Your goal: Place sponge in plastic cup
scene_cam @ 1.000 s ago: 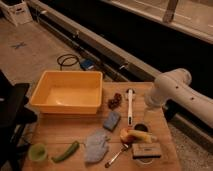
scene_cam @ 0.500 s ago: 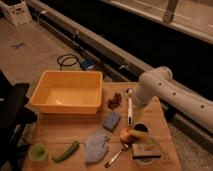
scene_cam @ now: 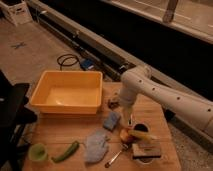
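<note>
The blue sponge (scene_cam: 111,120) lies on the wooden table (scene_cam: 60,131), just in front of the yellow bin's right corner. The green plastic cup (scene_cam: 36,152) stands upright at the table's front left corner, far from the sponge. My white arm reaches in from the right and bends down over the table. The gripper (scene_cam: 129,118) hangs just right of the sponge; I cannot tell whether it touches it.
A large yellow bin (scene_cam: 65,92) fills the back left. A green pepper (scene_cam: 66,151), a grey-blue cloth (scene_cam: 96,145), a spoon (scene_cam: 116,156), a banana (scene_cam: 141,135), a dark cup (scene_cam: 140,128) and a brush (scene_cam: 146,150) crowd the front. A black chair (scene_cam: 12,107) stands at left.
The arm has swung left from the table's right side and come down, bringing the gripper nearer the sponge. The objects on the table have not moved.
</note>
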You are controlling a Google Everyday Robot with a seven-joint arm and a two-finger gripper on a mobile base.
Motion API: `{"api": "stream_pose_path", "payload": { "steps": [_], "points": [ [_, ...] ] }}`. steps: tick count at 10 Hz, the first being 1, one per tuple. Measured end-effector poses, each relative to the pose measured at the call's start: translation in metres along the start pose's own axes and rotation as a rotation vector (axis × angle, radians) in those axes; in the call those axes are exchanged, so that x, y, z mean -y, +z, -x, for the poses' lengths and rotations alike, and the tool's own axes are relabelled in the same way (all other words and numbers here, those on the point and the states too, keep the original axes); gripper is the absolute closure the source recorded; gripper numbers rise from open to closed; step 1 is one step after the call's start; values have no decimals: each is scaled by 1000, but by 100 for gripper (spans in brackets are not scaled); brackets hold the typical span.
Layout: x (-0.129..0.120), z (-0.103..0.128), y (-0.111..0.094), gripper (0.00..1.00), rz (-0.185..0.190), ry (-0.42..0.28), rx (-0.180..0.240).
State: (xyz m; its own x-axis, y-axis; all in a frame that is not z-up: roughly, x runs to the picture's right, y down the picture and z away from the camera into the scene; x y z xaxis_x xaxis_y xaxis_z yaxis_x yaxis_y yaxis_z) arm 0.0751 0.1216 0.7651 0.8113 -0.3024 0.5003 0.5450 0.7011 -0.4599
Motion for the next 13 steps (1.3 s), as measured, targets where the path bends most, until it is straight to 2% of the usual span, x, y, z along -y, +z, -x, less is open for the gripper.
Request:
{"api": "stream_pose_path", "payload": {
  "steps": [1, 6, 9, 10, 13],
  "points": [
    [0, 4, 4, 20, 28, -24, 11],
    [-2, 3, 6, 20, 34, -31, 8],
    [22, 20, 28, 20, 29, -103, 8],
    [31, 28, 42, 20, 35, -123, 13],
    [33, 29, 68, 20, 64, -138, 31]
  ]
}}
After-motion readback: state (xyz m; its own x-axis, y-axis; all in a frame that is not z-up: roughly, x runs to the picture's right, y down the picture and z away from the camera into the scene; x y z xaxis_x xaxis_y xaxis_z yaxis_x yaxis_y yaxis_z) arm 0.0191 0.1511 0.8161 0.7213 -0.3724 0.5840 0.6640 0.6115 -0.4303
